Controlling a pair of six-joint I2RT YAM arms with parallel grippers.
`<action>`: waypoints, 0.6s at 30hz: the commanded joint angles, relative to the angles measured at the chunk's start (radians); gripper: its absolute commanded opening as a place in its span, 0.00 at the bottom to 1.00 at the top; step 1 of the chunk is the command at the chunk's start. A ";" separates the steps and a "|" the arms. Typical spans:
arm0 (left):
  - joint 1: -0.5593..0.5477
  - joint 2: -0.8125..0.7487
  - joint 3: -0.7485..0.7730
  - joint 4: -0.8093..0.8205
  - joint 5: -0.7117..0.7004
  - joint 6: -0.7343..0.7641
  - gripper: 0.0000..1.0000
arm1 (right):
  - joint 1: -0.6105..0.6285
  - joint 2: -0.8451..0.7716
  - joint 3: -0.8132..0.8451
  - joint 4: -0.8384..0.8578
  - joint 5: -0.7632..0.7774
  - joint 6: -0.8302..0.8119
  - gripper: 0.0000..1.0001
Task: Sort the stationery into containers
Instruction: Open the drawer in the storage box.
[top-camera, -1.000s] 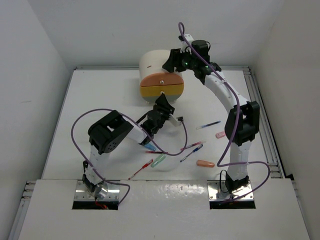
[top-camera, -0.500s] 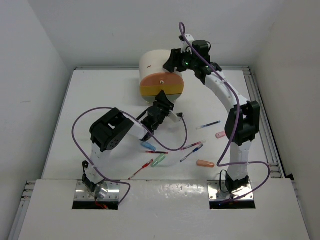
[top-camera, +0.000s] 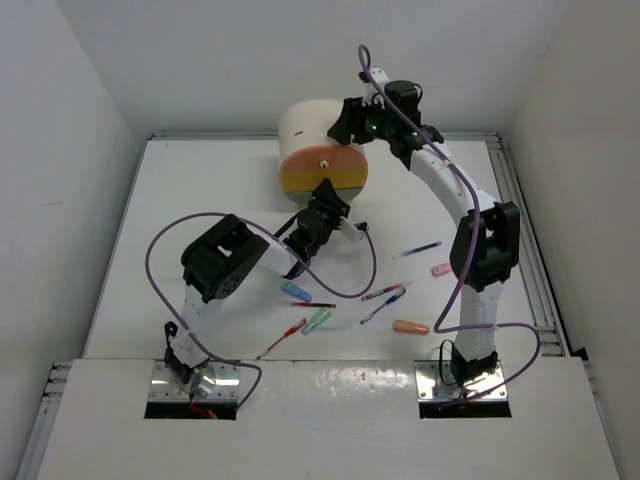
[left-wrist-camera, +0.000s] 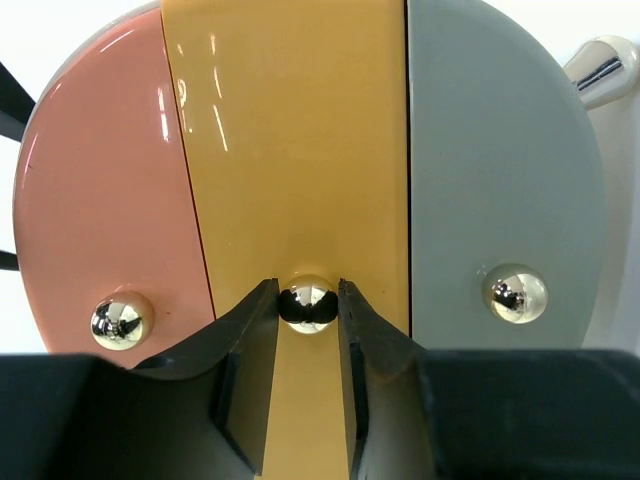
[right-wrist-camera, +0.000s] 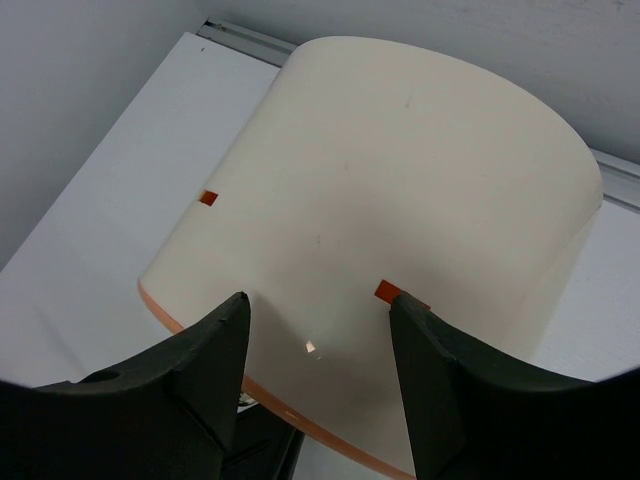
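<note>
White walls closed in a white table (top-camera: 190, 200) on three sides. At its far side stood the cream arch-topped cabinet (top-camera: 303, 125), drawer fronts facing the arm bases. We noted the left gripper (left-wrist-camera: 308, 290) at that front. In the left wrist view its two dark fingers (left-wrist-camera: 250, 340) sat on either side of the round metal knob (left-wrist-camera: 308, 306) of the orange-yellow drawer (left-wrist-camera: 290, 140), closed onto it with no gap visible at either side. That view was turned sideways, so the peach drawer (left-wrist-camera: 100, 200) appeared left of the orange-yellow one and a grey drawer (left-wrist-camera: 500, 170) right of it, each with its own knob. The right gripper (right-wrist-camera: 318, 303) hung over the cabinet's curved shell from the right, fingers spread wide with nothing clamped between them. Whether the tips touched the shell we could not tell. The stationery lay loose on the table between cabinet and arm bases. A blue capsule (top-camera: 296, 291) lay just beside a red pen (top-camera: 313, 304), with a green capsule (top-camera: 317, 321) near them and a second red pen (top-camera: 281, 338) nearer the left base. Further right lay a reddish pen (top-camera: 383, 293) and a blue pen (top-camera: 384, 307) close together, a far blue pen (top-camera: 417, 249), a pink capsule (top-camera: 441, 269) and an orange capsule (top-camera: 411, 327).
</note>
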 joint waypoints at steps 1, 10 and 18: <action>0.019 0.010 0.034 -0.005 0.016 -0.014 0.31 | 0.003 0.010 -0.010 0.024 -0.026 -0.013 0.57; 0.005 -0.007 0.021 -0.028 0.005 -0.005 0.08 | 0.002 0.003 -0.026 0.027 -0.027 -0.013 0.54; -0.047 -0.058 -0.067 0.021 -0.020 0.008 0.01 | 0.008 -0.001 -0.033 0.027 -0.027 -0.017 0.52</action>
